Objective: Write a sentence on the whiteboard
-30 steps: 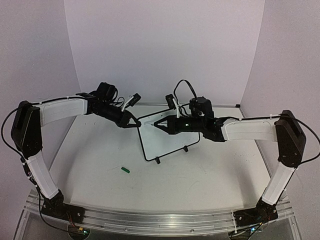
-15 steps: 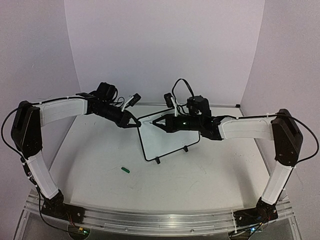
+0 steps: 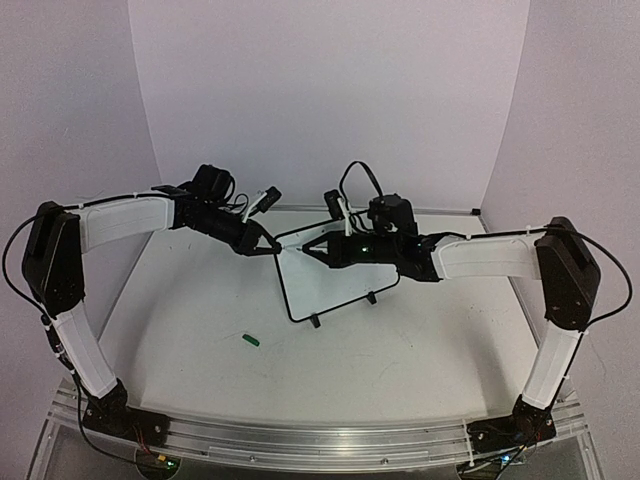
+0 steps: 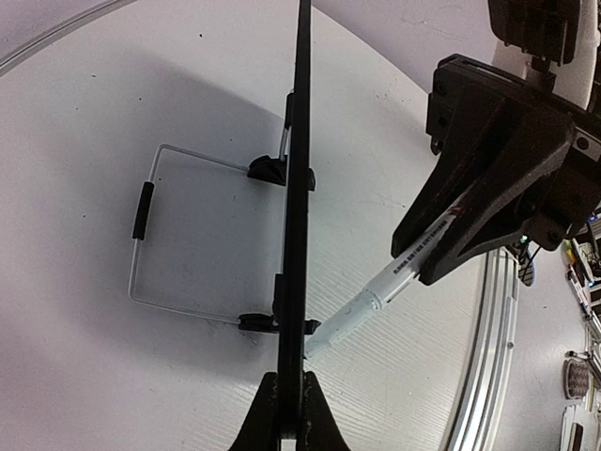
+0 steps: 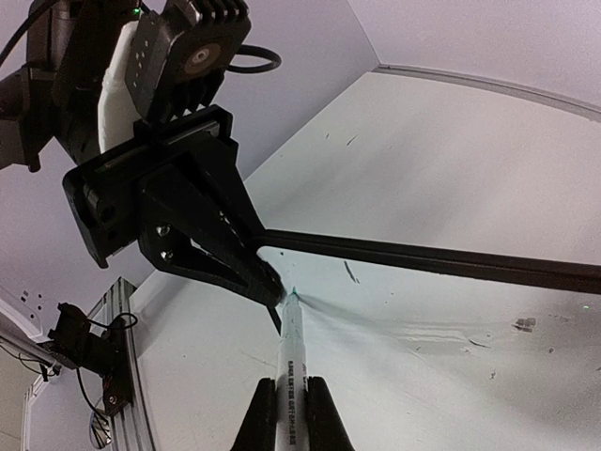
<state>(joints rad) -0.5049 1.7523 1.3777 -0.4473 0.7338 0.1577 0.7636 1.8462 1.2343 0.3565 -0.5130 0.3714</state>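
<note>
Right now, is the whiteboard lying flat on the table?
No, the whiteboard stands on edge, its frame gripped by the left pincer.

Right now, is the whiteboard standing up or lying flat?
Standing: the whiteboard rests on its feet and wire stand, left gripper shut on its frame.

The whiteboard (image 3: 328,282) is plain white inside a thin black frame. The marker (image 5: 292,349) is white with fine dark print on its barrel and a green tip. The small cap (image 3: 250,340) is green, the table (image 3: 420,350) white, and the left arm (image 3: 125,220) and right arm (image 3: 490,258) show white shells between black joints.
</note>
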